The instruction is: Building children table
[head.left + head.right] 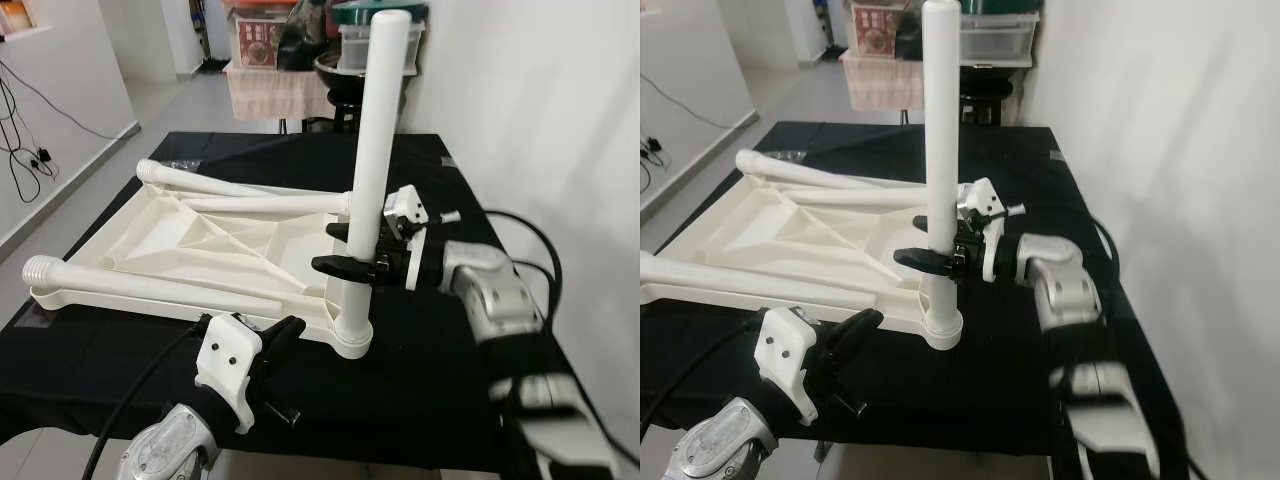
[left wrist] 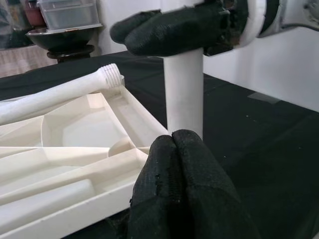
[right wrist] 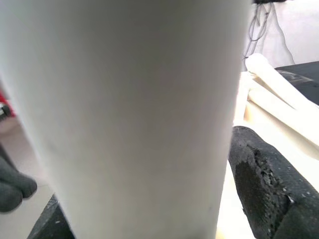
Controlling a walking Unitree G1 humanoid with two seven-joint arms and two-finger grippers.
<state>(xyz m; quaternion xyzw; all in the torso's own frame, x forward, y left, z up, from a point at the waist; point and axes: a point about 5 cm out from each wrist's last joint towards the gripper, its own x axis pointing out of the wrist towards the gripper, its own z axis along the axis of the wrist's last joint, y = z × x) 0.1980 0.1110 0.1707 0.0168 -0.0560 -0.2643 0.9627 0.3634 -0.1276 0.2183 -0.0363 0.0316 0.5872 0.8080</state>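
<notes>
Table leg (image 1: 378,150) standing straight up in the near corner socket of the upside-down white tabletop (image 1: 200,245), with the right gripper (image 1: 345,250) holding it.

The right gripper's two black fingers (image 1: 340,266) are closed around the leg, one on each side, low down and a little above the socket. The tabletop lies on a counter (image 1: 420,370) with a black cloth. Beyond the fingers, three more white legs rest flat across the tabletop: one leg (image 1: 140,285) along the near edge, one leg (image 1: 205,183) along the far edge, and one leg (image 1: 265,204) just beside that. The left gripper (image 1: 285,335) is low, just in front of the tabletop's near edge, close to the socket. Its fingers (image 2: 184,194) are pressed together with nothing between them. The standing leg rises right past their tips.
</notes>
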